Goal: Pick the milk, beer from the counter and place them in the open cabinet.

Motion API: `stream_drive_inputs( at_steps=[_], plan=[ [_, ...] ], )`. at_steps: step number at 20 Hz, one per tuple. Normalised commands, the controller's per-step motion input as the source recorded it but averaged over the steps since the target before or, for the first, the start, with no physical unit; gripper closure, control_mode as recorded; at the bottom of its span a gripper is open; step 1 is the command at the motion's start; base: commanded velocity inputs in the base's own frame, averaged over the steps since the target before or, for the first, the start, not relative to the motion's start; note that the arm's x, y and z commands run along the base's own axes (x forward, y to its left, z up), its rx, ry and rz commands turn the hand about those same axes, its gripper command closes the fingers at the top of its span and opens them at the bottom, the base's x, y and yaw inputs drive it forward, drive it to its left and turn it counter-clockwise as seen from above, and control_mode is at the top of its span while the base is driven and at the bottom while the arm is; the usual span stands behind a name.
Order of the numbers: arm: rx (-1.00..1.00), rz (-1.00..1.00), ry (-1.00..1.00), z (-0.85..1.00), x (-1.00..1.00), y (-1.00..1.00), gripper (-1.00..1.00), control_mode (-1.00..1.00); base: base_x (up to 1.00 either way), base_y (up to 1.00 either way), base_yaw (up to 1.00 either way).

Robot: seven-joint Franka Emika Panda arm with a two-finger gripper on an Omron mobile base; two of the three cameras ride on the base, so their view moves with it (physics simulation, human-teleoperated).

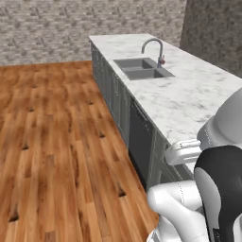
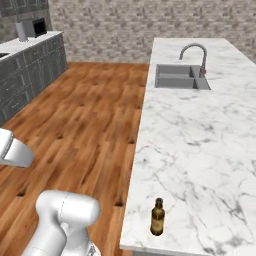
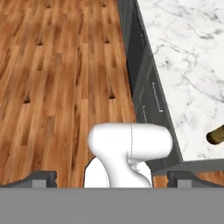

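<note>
One bottle, the beer (image 2: 158,217), stands upright on the counter (image 2: 200,130) close to its near front corner, just back from the edge, in the right base view; its brown end (image 3: 216,136) also pokes in at the right edge of the hand view, over the marble. The gripper (image 3: 112,178) has its jaws spread wide apart with nothing between them; the two dark fingertips (image 3: 41,178) sit at the far left and far right of the hand view's bottom, above wood floor (image 3: 57,78) and the counter's grey drawer fronts (image 3: 151,96). Gripper and beer are well apart. Farther along the counter are the steel sink (image 2: 180,77) and curved faucet (image 2: 195,52). A second grey unit (image 2: 27,70) runs along the left wall, carrying a small dark appliance (image 2: 37,27). Brick wall (image 2: 125,25) behind.
</note>
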Motion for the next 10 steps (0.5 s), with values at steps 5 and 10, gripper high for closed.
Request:
stream_drive_inputs(
  at_steps=[5,10],
  plan=[
    [0.0,0.0,0.0,0.0,0.0,0.0,-1.0,1.0,-0.98,-0.12,-0.33],
    [0.0,0.0,0.0,0.0,0.0,0.0,-1.0,1.0,-1.0,0.42,-0.16]
  ],
)
